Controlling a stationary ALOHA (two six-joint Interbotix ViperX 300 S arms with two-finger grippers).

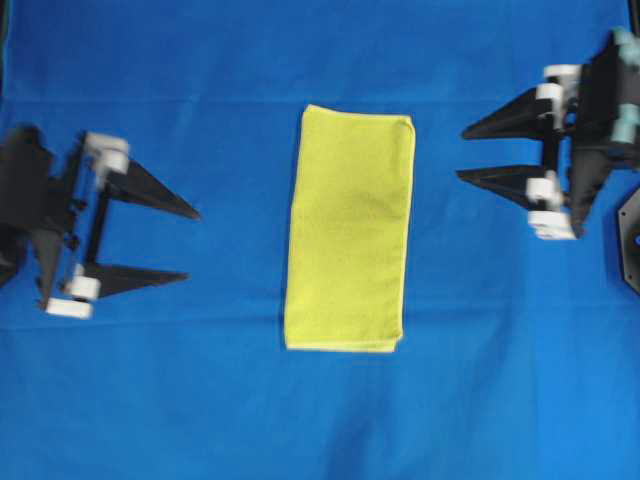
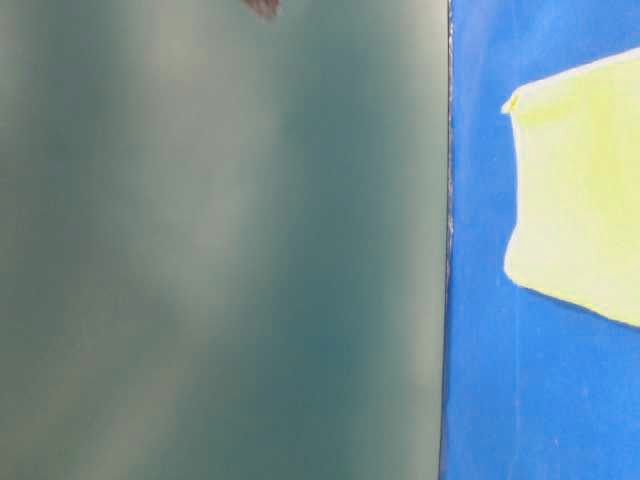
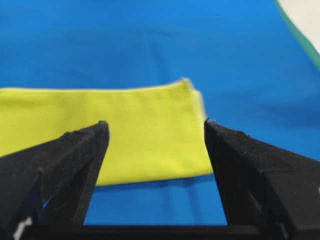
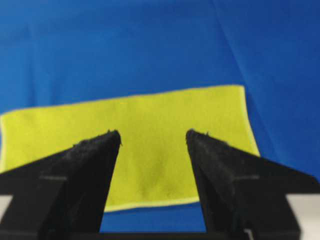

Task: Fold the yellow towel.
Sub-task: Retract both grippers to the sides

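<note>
the yellow towel (image 1: 349,230) lay folded at centre; the left gripper (image 1: 190,243) at nine o'clock and right gripper (image 1: 464,152) at two o'clock stood released (empty). a careless pinch might catch only the top layer, spoiling the fold.

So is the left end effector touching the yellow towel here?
Apart. The overhead view shows the left end effector open, with bare blue cloth between its fingertips and the yellow towel.

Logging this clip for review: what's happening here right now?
Nothing is being held. The yellow towel lies folded into a narrow rectangle on the blue cloth surface. The left gripper and right gripper sit on either side of it, both open, apart from the towel and pointing toward it.
</note>
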